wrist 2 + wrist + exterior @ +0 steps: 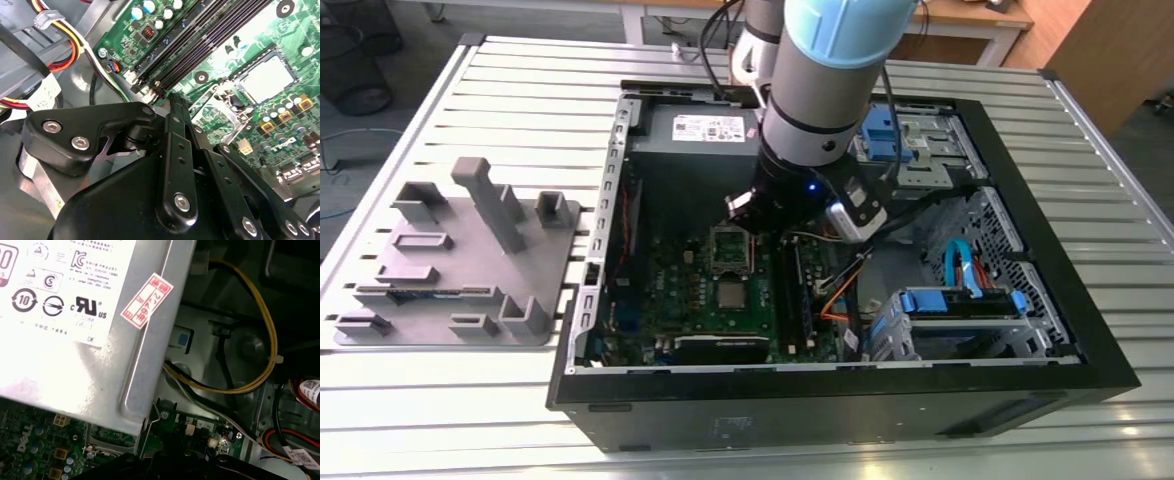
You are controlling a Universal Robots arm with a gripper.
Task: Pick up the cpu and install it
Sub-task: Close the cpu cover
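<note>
The cpu (734,293), a small silver-grey square, lies flat in its socket on the green motherboard (670,300) inside the open computer case. In the second wrist view the cpu (265,80) looks bright and bare. The silver hinged socket plate (731,245) stands raised just behind it. My gripper (750,222) hangs over the far end of that plate, a little away from the cpu. In the second wrist view my gripper (177,102) has its black fingers drawn together at the tips, and I see nothing between them.
The grey power supply (694,125) (75,315) fills the case's far end, with yellow and black cables (260,340) beside it. Black memory slots (210,45) run beside the socket. Blue drive cages (961,300) sit at the exterior view's right, and a grey holder tray (454,260) at its left.
</note>
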